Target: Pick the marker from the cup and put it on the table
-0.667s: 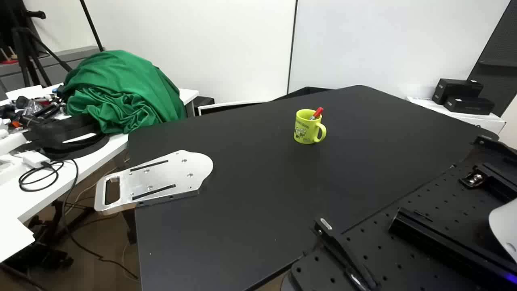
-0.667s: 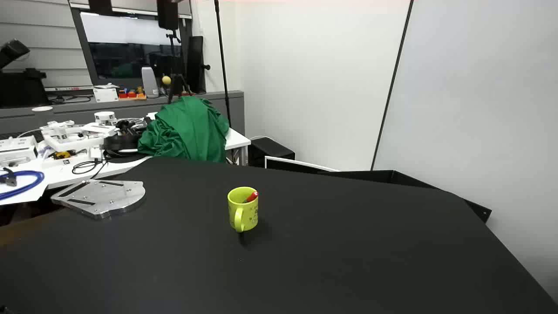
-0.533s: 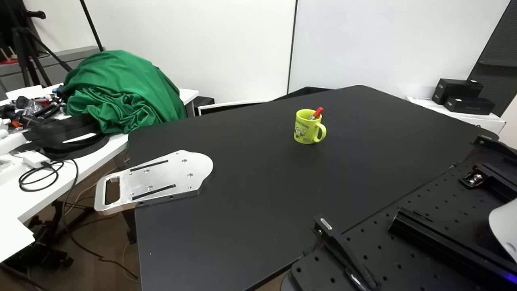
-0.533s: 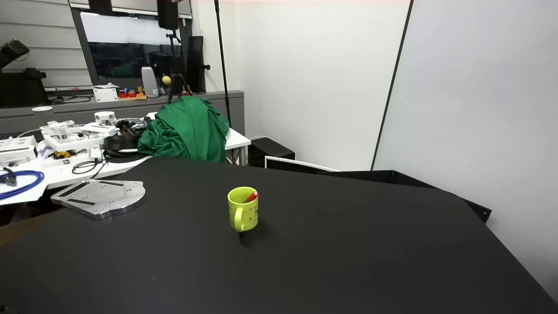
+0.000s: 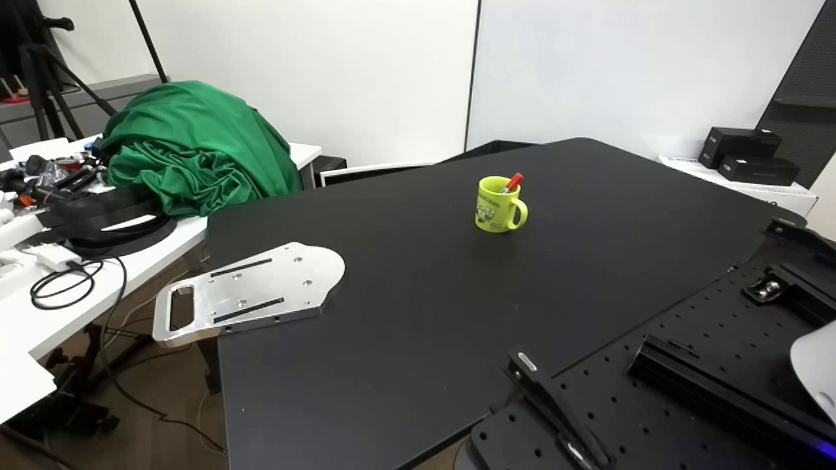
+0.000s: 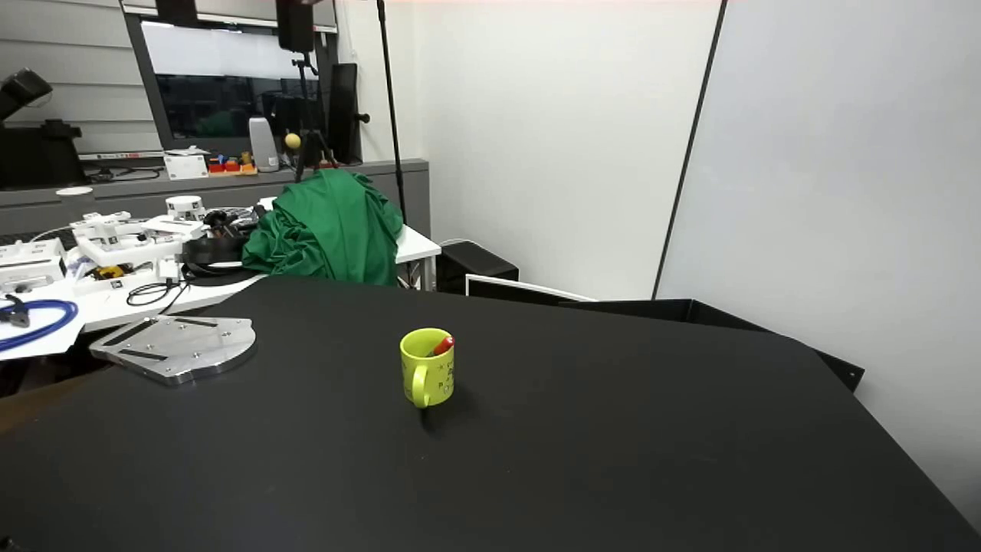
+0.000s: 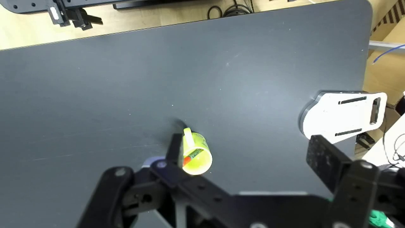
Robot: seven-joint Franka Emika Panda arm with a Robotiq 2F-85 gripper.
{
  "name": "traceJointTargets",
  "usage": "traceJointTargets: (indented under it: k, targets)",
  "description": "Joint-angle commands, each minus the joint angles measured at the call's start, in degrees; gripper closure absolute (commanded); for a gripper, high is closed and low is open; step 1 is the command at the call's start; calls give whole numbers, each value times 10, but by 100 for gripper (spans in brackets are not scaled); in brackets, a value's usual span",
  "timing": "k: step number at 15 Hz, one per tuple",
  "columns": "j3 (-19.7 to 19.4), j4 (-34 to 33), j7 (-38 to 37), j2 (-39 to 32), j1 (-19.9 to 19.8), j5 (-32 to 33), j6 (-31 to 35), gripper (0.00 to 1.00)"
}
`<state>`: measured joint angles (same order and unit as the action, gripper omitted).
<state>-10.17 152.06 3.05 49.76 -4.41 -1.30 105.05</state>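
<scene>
The yellow-green cup (image 5: 491, 212) stands upright on the black table (image 5: 418, 313) and shows in an exterior view (image 6: 431, 385) too. The red marker (image 5: 514, 183) leans inside it, its red end at the rim; this end also shows in an exterior view (image 6: 443, 346). In the wrist view my gripper (image 7: 248, 152) is open, its fingers wide apart with nothing between them. It is above the table (image 7: 126, 79). The cup (image 7: 203, 163) appears beside the left finger, which hides part of it and the end of the marker (image 7: 193, 154).
A silver metal plate (image 5: 268, 287) lies at a table edge, to the right in the wrist view (image 7: 341, 114). A white desk (image 5: 163, 248) carries green cloth (image 5: 196, 143) and clutter. A perforated black base plate (image 5: 686, 365) borders the table.
</scene>
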Motion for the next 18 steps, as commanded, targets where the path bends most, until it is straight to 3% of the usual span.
traceJointTargets:
  k: [1,4,10,15,18]
  targets:
    - [7,-1,6,-2,-8,-6,-1,0]
    - [0,-40,12,-83,1,-11,44,0]
    - [-28,-133,15,-275,38,-66,226,0]
    - [-29,-240,78,-442,56,-207,345,0]
    - [-18,-307,136,-535,40,-315,360,0]
